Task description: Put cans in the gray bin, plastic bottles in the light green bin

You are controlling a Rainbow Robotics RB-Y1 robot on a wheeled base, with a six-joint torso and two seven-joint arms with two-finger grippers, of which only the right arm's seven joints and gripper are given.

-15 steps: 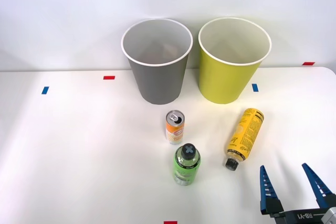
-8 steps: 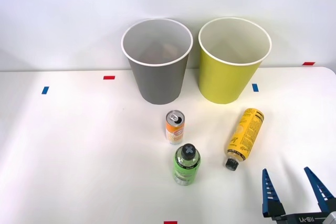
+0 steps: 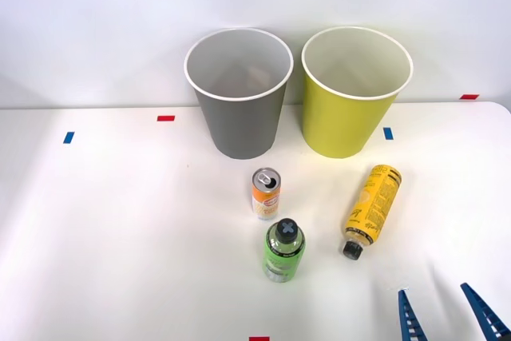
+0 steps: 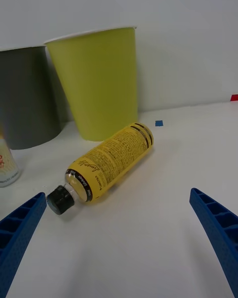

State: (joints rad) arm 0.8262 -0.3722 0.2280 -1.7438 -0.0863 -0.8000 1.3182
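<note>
The right hand is seen at the near right edge of the counter, its blue ribbed fingers spread wide and holding nothing. The yellow bottle lies on its side between the hand and the light green bin, black cap toward the robot. The green bottle stands upright just beside the orange and white can, in front of the gray bin. Nothing on the counter has been gripped, so an approach step is judged to be in hand, probably toward the yellow bottle. The fingers would have to be brought forward and lowered astride its body before being closed.
</note>
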